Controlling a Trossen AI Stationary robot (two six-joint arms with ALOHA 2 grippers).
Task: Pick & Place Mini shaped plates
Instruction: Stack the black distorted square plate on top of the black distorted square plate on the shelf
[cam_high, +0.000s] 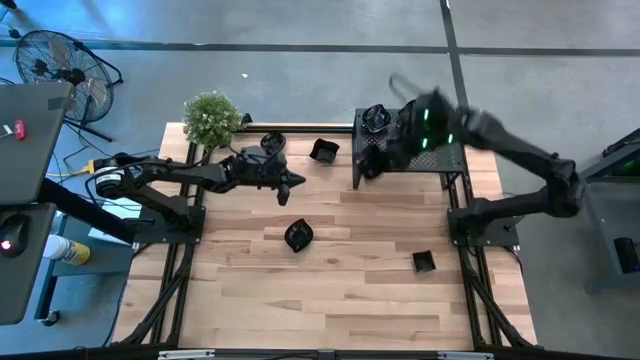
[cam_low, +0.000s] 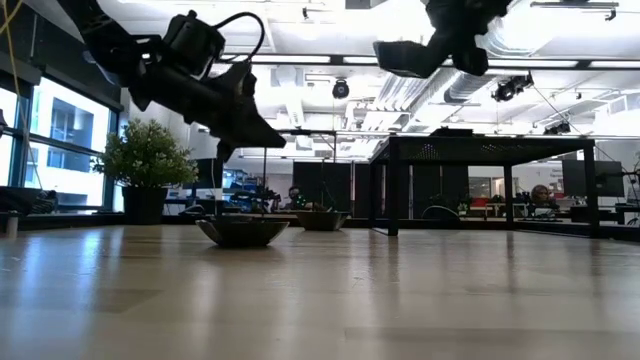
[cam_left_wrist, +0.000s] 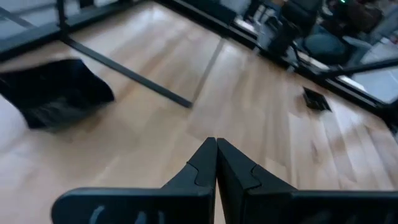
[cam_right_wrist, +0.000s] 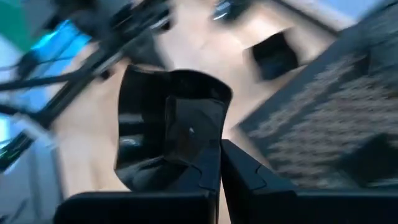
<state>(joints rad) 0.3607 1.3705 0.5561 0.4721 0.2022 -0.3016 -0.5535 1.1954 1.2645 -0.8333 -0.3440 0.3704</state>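
Several tiny glossy black plates lie flat on the wooden table: one mid-table (cam_high: 298, 235), one toward the right (cam_high: 424, 262), two near the far edge (cam_high: 324, 151) (cam_high: 272, 142). My left gripper (cam_high: 292, 182) is shut and empty, and hangs raised (cam_low: 262, 133) above the table near the mid-table plate (cam_low: 240, 230). My right gripper (cam_right_wrist: 219, 155) is shut on a wavy-edged plate (cam_right_wrist: 168, 118), high over the left end of the black perforated stand (cam_high: 420, 158). The left wrist view shows a blurred plate (cam_left_wrist: 56, 93) and a small square one (cam_left_wrist: 316, 99). My right gripper pinches the wavy-edged plate by its rim (cam_right_wrist: 198, 144) between the two fingers. The plate is lifted clear, well above the stand top (cam_low: 400, 55), and sticks out past the fingertips. The gripper body hides how far back the rim reaches.
A small green bushy plant (cam_high: 211, 117) stands at the table's far left corner. The black perforated stand fills the far right corner, with its legs on the table (cam_low: 392, 190). A fan (cam_high: 60, 62) and a desk stand on the floor to the left. Bare wood (cam_high: 330, 300) lies toward the near edge.
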